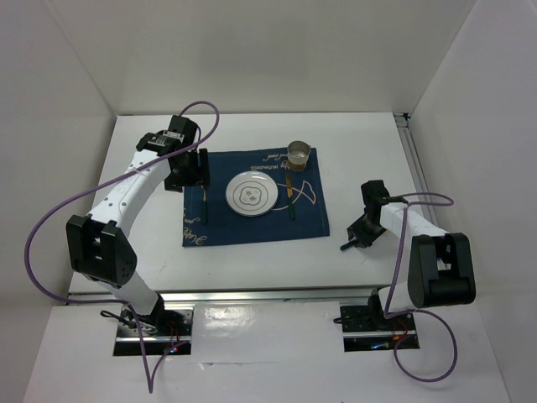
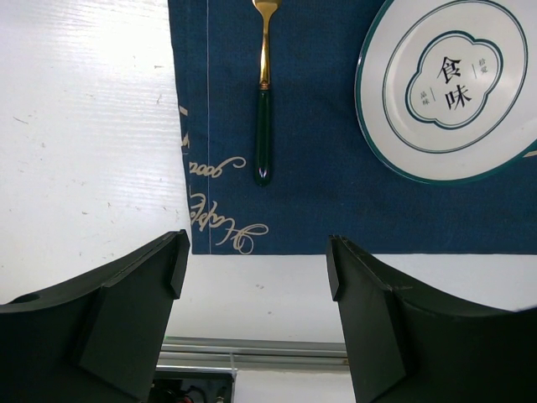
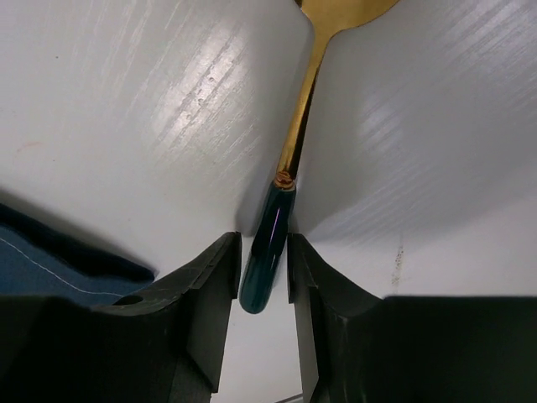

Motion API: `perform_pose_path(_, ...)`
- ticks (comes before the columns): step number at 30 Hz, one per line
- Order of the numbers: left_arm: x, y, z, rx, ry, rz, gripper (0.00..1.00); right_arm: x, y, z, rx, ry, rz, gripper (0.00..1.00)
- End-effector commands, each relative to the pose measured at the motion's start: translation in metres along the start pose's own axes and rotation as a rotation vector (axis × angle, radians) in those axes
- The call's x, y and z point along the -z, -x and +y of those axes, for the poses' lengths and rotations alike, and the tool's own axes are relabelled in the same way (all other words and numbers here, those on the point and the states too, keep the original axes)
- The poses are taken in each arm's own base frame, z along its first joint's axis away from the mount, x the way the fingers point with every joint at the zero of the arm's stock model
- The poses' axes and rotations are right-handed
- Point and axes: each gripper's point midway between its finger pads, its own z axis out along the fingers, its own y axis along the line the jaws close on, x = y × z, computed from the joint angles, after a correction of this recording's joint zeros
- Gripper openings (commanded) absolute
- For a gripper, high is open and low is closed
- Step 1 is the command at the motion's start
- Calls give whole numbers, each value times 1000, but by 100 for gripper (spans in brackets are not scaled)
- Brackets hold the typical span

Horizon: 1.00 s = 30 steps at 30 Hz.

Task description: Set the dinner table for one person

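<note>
**Item: spoon** (image 3: 289,159). Gold bowl and shaft, dark green handle.
- Location: on the bare dinner table (image 1: 361,151), just off the right edge of the dark blue placemat (image 1: 252,222) and toward its near-right corner. A strip of the mat shows at the lower left of the right wrist view. The top view hardly resolves the spoon.
- Long axis: runs straight away from the right wrist, with the handle end nearest and the bowl farthest.

**Hand at the spoon: right gripper** (image 3: 263,248).
- The jaws sit across the green handle, square to its length. They are drawn in narrow, but have not yet closed on it.
- The spoon seems to rest on the tabletop.

**Other hand: left gripper** (image 2: 256,252).
- The jaws are spread wide and hold nothing.
- It hangs over the left edge of the placemat, above the fork (image 2: 263,126), and well apart from the spoon.

**Already on the placemat:**
- Plate (image 1: 251,194), at the centre.
- Fork, to the left of the plate.
- A gold-and-green utensil (image 1: 291,197), to the right of the plate; its kind is too small to tell.
- Small metal cup (image 1: 299,154), at the far edge.

**Assessment:** the right arm is much the nearer of the two. The likely destination is the free strip of mat right of the plate, which lies to this gripper's left. The carry should therefore be short and sideways, with the handle kept parallel to the other cutlery.
</note>
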Motion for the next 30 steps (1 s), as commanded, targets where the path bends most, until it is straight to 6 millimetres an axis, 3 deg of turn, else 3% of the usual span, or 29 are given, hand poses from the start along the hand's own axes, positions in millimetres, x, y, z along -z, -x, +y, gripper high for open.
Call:
perform_pose_path(1, 9, 2, 0, 3, -22, -29, 84, -2, 11, 9, 10, 28, -41, 40)
perform_pose_path(5, 9, 2, 0, 3, -22, -29, 84, -10, 5, 8, 12, 23, -11, 40)
perform_pose_path(8, 12, 3, 0, 5, -26, -37, 84, -8, 6, 8, 33, 31, -17, 23)
perform_pose_path(11, 10, 0, 0, 3, -22, -29, 84, 7, 20, 16, 65, 57, -69, 8)
perform_pose_path(15, 10, 0, 0, 3, -22, -29, 84, 26, 36, 31, 181, 102, -114, 6)
perform_pose_path(18, 10, 0, 0, 3, -22, -29, 84, 44, 41, 58, 356, 181, -123, 6)
perform_pose_path(19, 12, 3, 0, 5, -26, -37, 84, 48, 38, 64, 402, 197, -110, 6)
perform_pose_path(20, 12, 3, 0, 5, -26, -37, 84, 59, 36, 84, 467, 242, -126, 6)
perform_pose_path(22, 12, 3, 0, 5, -26, -37, 84, 58, 17, 99, 602, 261, -76, 6)
perform_pose_path(23, 14, 5, -1, 6, -29, -46, 84, 65, 17, 116, 642, 294, -84, 6)
perform_pose_path(25, 14, 5, -1, 6, -29, -46, 84, 50, 3, 120, 718, 227, -40, 6)
perform_pose_path(26, 14, 5, -1, 6, -29, -46, 84, 54, -7, 137, 778, 242, -53, 6)
perform_pose_path(27, 14, 5, -3, 5, -38, -42, 84, 42, -15, 138, 815, 208, -31, 6)
perform_pose_path(29, 15, 3, -2, 4, -34, -34, 84, 45, -27, 158, 874, 228, -40, 6)
perform_pose_path(30, 14, 3, 0, 5, -25, -38, 84, 35, -31, 160, 890, 201, -34, 6)
